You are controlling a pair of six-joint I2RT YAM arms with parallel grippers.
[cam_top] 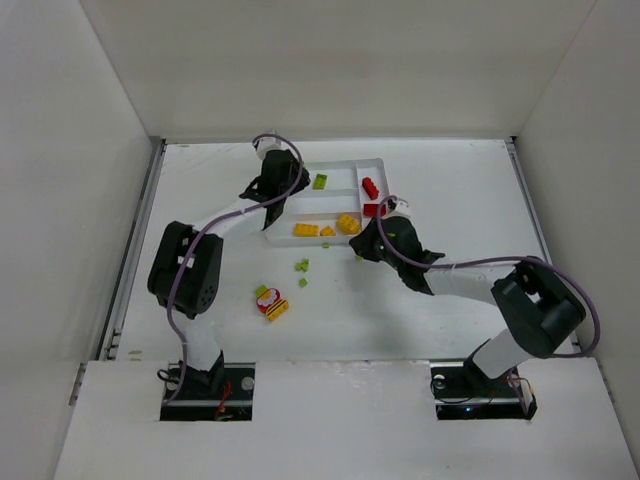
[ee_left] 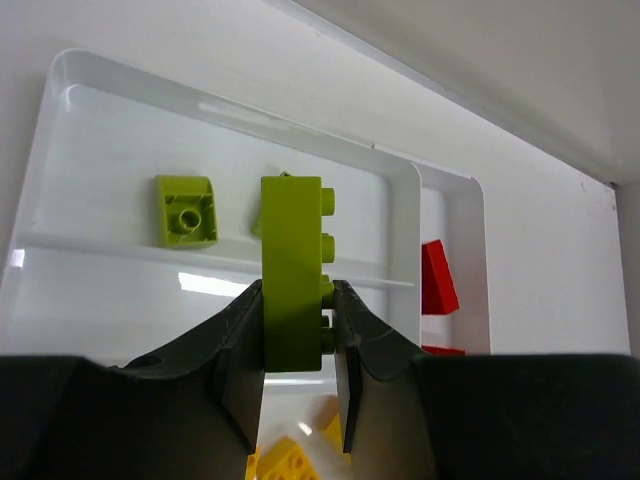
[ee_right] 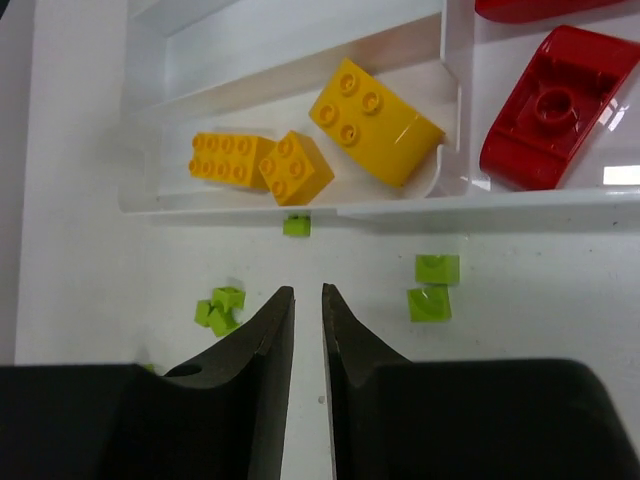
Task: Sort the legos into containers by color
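From above, the white tray [cam_top: 372,162] lies on the far middle of the table [cam_top: 460,200], and the left claw [cam_top: 272,184] hangs over its left end, while the right claw [cam_top: 366,245] sits low just off the tray's near edge. Yellow bricks [cam_top: 305,230] lie in the near slot, red bricks [cam_top: 370,187] lie at the right end, and two green bricks lie in the far slot. A mixed clump [cam_top: 270,300] and loose green bits [cam_top: 301,265] lie on the table nearer the arms. In the left wrist view, the left claw [ee_left: 297,305] is clenched on a long green brick [ee_left: 292,250], which stands upright between the fingers above the far slot. A small green brick [ee_left: 186,209] lies in that slot to its left. In the right wrist view, the right claw [ee_right: 308,300] is empty, with its fingers drawn close and only a slim gap between them. A tiny green brick [ee_right: 296,225] lies on the table just ahead of the tips, against the tray's near wall. Two green pieces [ee_right: 437,268] lie to the right, and a small green cluster [ee_right: 220,308] lies to the left.
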